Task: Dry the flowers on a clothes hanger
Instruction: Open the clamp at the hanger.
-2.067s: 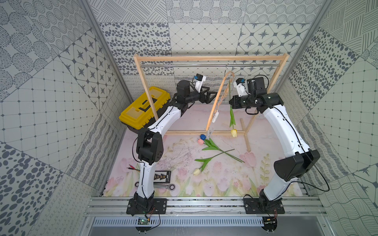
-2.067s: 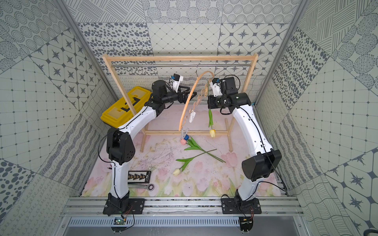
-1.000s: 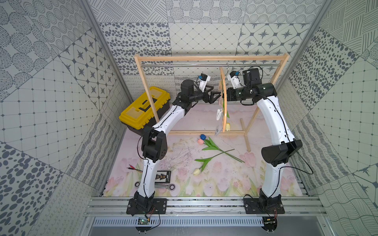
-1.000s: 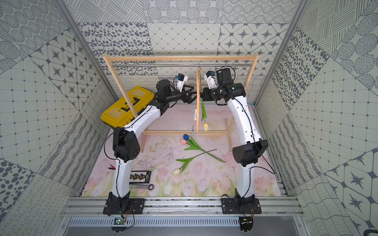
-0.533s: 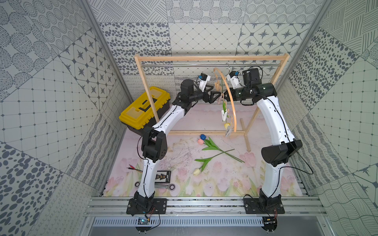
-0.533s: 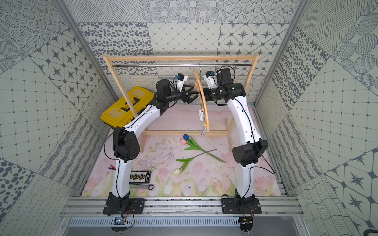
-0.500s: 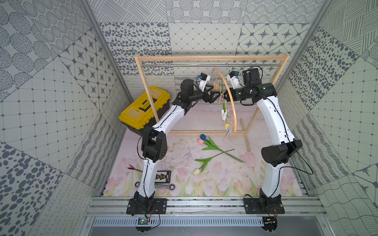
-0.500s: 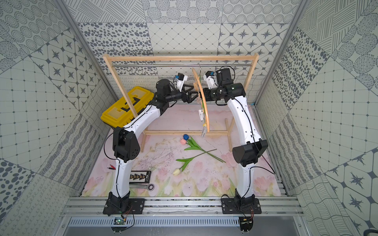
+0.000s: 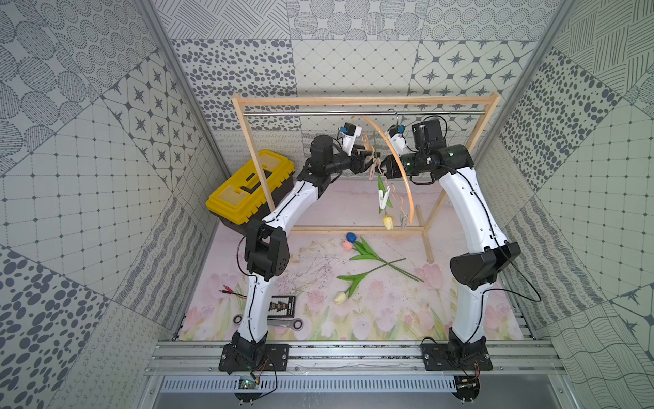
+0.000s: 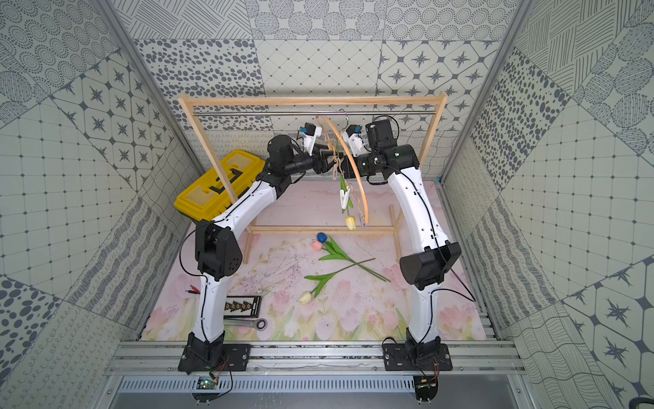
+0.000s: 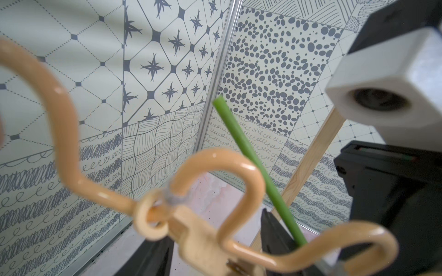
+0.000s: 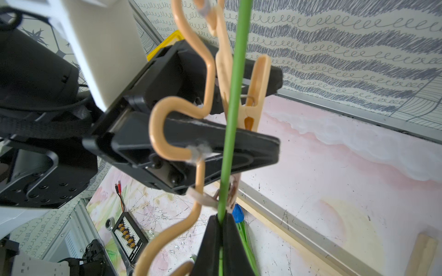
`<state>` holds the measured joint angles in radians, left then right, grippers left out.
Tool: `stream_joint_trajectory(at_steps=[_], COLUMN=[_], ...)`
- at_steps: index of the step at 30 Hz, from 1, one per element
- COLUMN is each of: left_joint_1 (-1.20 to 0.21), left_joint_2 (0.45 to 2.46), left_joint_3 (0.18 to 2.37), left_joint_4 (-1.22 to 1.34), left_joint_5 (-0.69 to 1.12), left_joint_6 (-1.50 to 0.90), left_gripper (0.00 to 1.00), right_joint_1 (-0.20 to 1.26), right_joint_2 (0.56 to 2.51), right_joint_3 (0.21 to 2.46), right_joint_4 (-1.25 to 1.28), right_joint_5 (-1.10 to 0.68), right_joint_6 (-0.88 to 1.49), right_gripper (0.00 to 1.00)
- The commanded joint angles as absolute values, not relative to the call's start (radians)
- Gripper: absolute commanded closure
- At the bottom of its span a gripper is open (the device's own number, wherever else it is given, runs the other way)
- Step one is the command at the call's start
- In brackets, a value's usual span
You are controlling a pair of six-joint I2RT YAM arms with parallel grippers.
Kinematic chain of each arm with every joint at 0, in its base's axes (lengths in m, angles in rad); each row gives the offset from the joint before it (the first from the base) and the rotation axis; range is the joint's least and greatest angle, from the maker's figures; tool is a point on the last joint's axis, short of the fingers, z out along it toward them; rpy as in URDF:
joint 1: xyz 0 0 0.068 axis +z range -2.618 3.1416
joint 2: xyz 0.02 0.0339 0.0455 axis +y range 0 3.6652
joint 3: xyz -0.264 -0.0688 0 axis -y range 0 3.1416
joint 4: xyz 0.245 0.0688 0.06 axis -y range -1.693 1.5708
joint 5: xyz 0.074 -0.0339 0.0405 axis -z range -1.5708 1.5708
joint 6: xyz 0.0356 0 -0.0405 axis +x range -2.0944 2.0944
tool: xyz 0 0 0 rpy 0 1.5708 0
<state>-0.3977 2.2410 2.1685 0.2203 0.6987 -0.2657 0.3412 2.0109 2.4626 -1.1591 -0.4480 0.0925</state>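
Since the earlier frames the clothes hanger has turned from edge-on to show its arch bowing right, and the left tool has narrowed.

Table: three tulips lie on the near side of the wooden frame. The cream-white tulip is nearest; the pink tulip and blue tulip lie side by side farther back. Their stems cross toward the right.

Left tool: raised, jaws apart, with a tan clothespin of the hanger between them. They do not press on it yet.

Clothes hanger: hook on the steel rod.

Yellow tulip: hangs head down just left of the arch, off the table.

Right tool: jaws together, clamped on the yellow tulip's green stem, beside the wavy lower bar.
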Motion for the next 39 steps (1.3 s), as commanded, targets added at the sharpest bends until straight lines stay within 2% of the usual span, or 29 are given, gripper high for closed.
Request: stream_joint_trajectory(at_steps=[1,5,9,10,11,12,18,22,27,31,34,39], left_joint_1=[-0.394,-0.394,-0.394,-0.394,-0.394,-0.393,-0.389,-0.379,-0.372,-0.366,-0.351,-0.318], left_joint_2=[2.242,2.216,2.199,2.200,2.202,2.203,2.227,2.244,2.268,2.261,2.253,2.233], left_joint_3=[2.180,2.134,2.107,2.109,2.111,2.113,2.155,2.185,2.221,2.210,2.191,2.150], left_joint_4=[0.284,0.309,0.316,0.315,0.314,0.314,0.315,0.318,0.331,0.350,0.369,0.376], left_joint_5=[0.691,0.680,0.669,0.672,0.676,0.675,0.685,0.698,0.720,0.736,0.761,0.831], left_joint_6=[-0.277,-0.270,-0.264,-0.264,-0.265,-0.269,-0.305,-0.326,-0.361,-0.378,-0.411,-0.449], left_gripper=[0.51,0.64,0.66,0.64,0.58,0.47,0.19,0.19,0.31,0.32,0.28,0.13], right_joint_1=[0.350,0.350,0.351,0.351,0.351,0.351,0.351,0.353,0.357,0.357,0.357,0.357], right_joint_2=[1.989,1.985,1.977,1.975,1.973,1.973,1.973,1.972,1.970,1.971,1.970,1.968], right_joint_3=[2.468,2.465,2.453,2.451,2.451,2.451,2.450,2.450,2.449,2.445,2.445,2.445], right_joint_4=[-1.154,-1.154,-1.153,-1.152,-1.152,-1.152,-1.155,-1.153,-1.155,-1.153,-1.154,-1.154], right_joint_5=[-0.462,-0.454,-0.452,-0.454,-0.453,-0.453,-0.456,-0.469,-0.474,-0.481,-0.485,-0.494], right_joint_6=[0.075,0.076,0.075,0.074,0.074,0.075,0.072,0.071,0.068,0.066,0.064,0.062], right_gripper=[1.00,1.00,1.00,1.00,1.00,1.00,1.00,1.00,1.00,1.00,1.00,1.00])
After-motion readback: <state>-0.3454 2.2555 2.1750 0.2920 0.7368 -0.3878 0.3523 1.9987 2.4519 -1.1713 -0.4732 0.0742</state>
